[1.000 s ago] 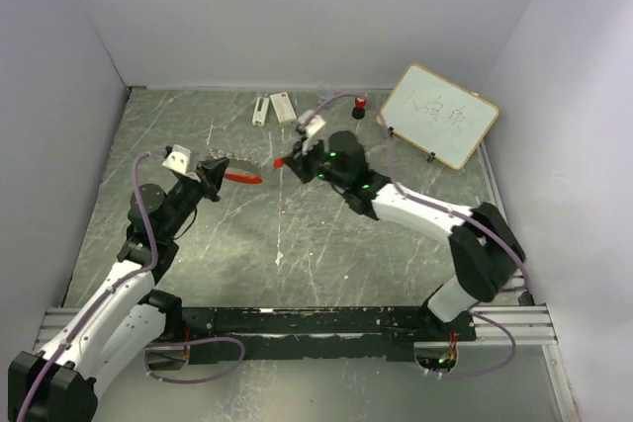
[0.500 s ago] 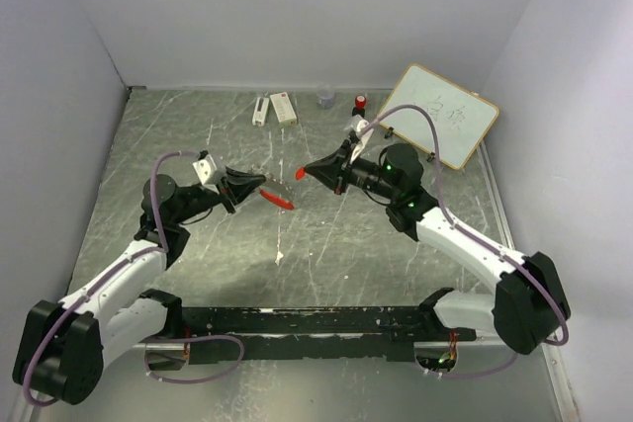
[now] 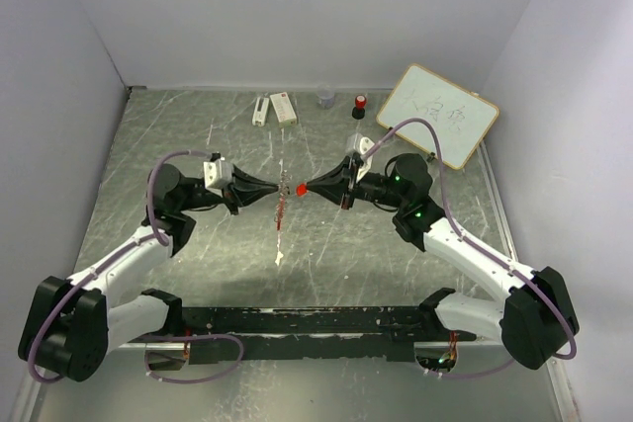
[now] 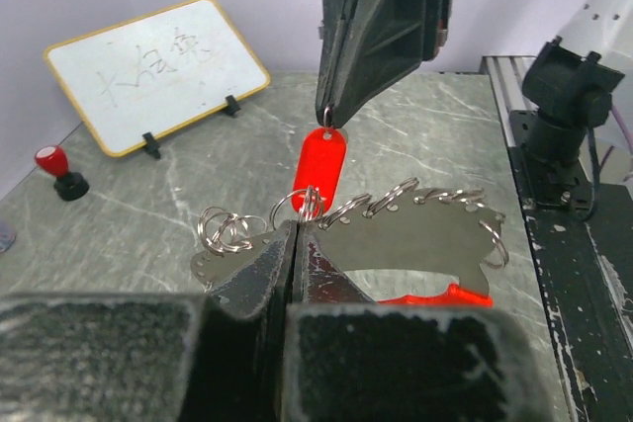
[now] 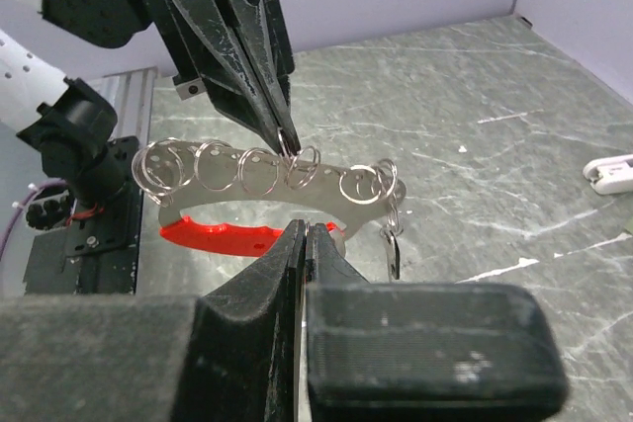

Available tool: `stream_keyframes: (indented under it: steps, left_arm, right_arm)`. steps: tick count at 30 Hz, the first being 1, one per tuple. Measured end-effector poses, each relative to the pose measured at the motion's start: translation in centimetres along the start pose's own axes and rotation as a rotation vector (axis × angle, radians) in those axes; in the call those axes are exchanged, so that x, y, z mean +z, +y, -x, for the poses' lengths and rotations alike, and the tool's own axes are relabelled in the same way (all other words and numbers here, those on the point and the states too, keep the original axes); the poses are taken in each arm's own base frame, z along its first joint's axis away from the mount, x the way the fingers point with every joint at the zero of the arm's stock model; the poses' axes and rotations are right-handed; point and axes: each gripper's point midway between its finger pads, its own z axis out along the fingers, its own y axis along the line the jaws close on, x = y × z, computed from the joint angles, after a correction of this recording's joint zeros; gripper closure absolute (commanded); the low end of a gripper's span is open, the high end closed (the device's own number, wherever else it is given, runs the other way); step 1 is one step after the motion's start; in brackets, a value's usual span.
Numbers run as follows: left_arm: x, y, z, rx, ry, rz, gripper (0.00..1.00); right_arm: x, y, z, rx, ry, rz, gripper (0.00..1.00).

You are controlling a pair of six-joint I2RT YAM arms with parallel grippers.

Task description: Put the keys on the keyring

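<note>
Both arms are stretched inward over the middle of the table (image 3: 198, 135), and the two grippers are seen tip to tip above it. The left gripper (image 3: 271, 191) is pinched tight, with no gap between its fingers, on the keyring (image 4: 425, 234), which is gripped at one of the wire loops along the upper edge of its curved grey plate (image 5: 259, 185). The plate is held clear of the table, roughly level, with a row of thin silver loops threaded through its holes. The red fob (image 5: 220, 235) is seen just under the plate. The right gripper (image 3: 309, 187) is likewise closed narrow, on the key with the red tag (image 4: 320, 159), which is held by the top of the tag. The tag's lower end is just short of the loops right at the left fingertips; it is not threaded on. A small dark piece is hung from the loop at the plate's far end, too small to identify. At the back of the table, well apart, a whiteboard (image 3: 439, 115), a small red-capped cylinder (image 3: 359, 106) and two white pieces (image 3: 282, 107) are noted.
</note>
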Motion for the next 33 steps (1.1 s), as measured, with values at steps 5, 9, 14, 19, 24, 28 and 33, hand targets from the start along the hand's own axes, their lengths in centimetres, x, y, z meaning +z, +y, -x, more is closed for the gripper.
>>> stream_keyframes:
  steps: [5,9,14,19,24,28,33]
  left_arm:
    - [0.7,-0.9,0.2,0.028,0.000,-0.065,0.93]
    - [1.2,-1.2,0.1,0.036,0.002,-0.108,0.93]
    - [1.8,-1.1,-0.5,0.025,0.012,-0.134,0.93]
    - [2.5,-1.1,-0.2,0.045,0.008,-0.155,0.93]
    - [3.2,-1.6,-0.1,0.059,0.004,-0.182,0.93]
    - [3.6,-2.2,-0.2,0.062,0.012,-0.205,0.93]
    - [4.0,-2.5,-0.4,0.073,0.025,-0.222,0.93]
  right_arm:
    - [0.0,0.9,-0.1,-0.023,0.004,0.055,1.00]
    - [-0.1,1.6,-0.2,-0.030,0.008,0.097,1.00]
    - [-0.2,2.4,-0.3,-0.029,0.014,0.144,1.00]
    - [-0.4,2.9,-0.5,-0.030,0.023,0.172,1.00]
    - [-0.4,3.0,-0.8,-0.027,0.032,0.179,1.00]
    - [-0.4,2.9,-0.7,-0.026,0.031,0.171,1.00]
    - [-0.3,2.6,-0.6,-0.022,0.025,0.156,1.00]
